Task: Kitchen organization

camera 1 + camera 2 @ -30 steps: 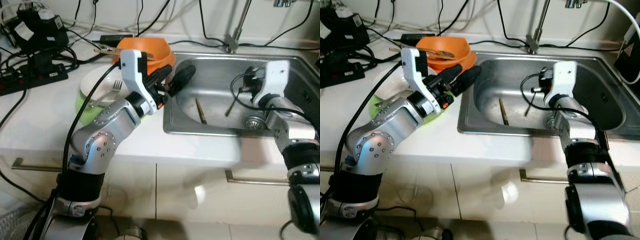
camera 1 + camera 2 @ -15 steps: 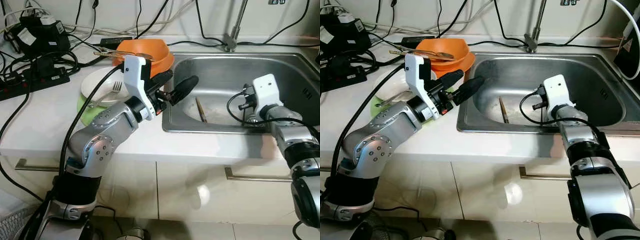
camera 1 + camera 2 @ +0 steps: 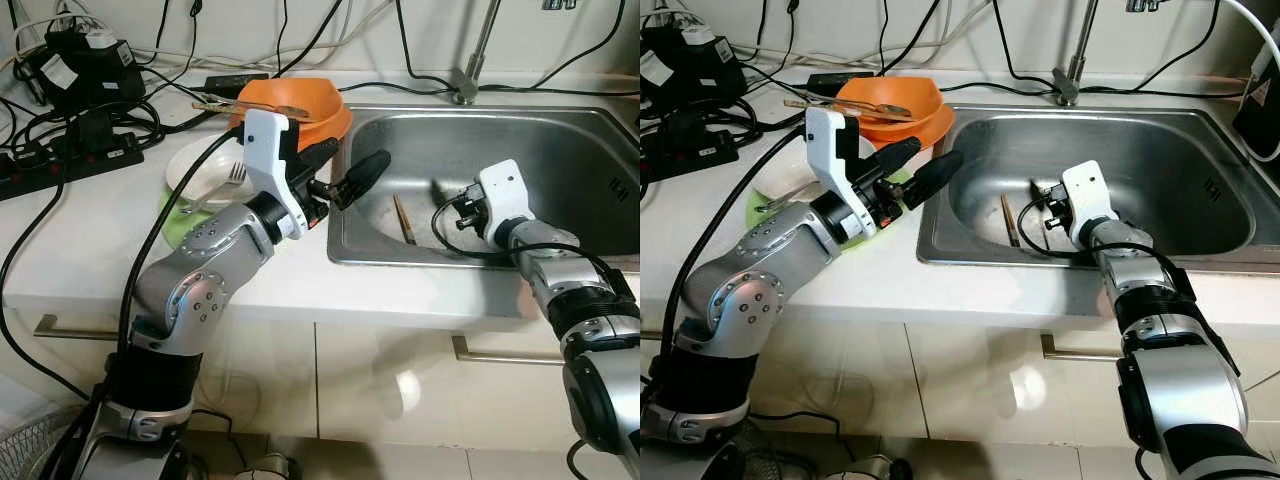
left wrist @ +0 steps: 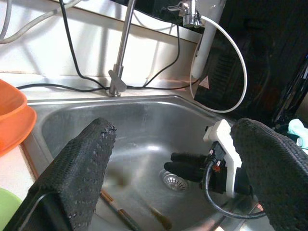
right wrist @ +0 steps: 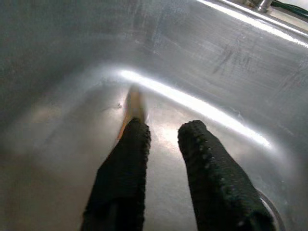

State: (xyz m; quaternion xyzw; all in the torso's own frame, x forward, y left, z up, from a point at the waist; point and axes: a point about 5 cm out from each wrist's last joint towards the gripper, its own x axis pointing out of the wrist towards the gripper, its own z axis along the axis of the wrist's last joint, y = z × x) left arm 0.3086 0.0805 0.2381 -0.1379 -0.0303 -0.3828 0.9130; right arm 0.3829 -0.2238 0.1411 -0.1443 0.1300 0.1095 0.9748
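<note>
From the head views your left claw (image 3: pixel 345 172) hovers spread over the sink (image 3: pixel 560 135) rim beside the orange bowl (image 3: pixel 300 100), while your right wrist view shows the right claw (image 5: pixel 163 132) slightly parted, empty, just above a wooden chopstick (image 5: pixel 132 103) on the basin floor.

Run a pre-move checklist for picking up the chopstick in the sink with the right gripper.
1. Right gripper is down in the sink: ok.
2. Its fingers are parted: ok.
3. Chopstick lies flat on the basin floor, unobstructed: ok.
4. Chopstick is between the fingers: cannot tell; it sits by one fingertip.
5. Left gripper is open at the sink's edge, apart from the right one: ok.
</note>
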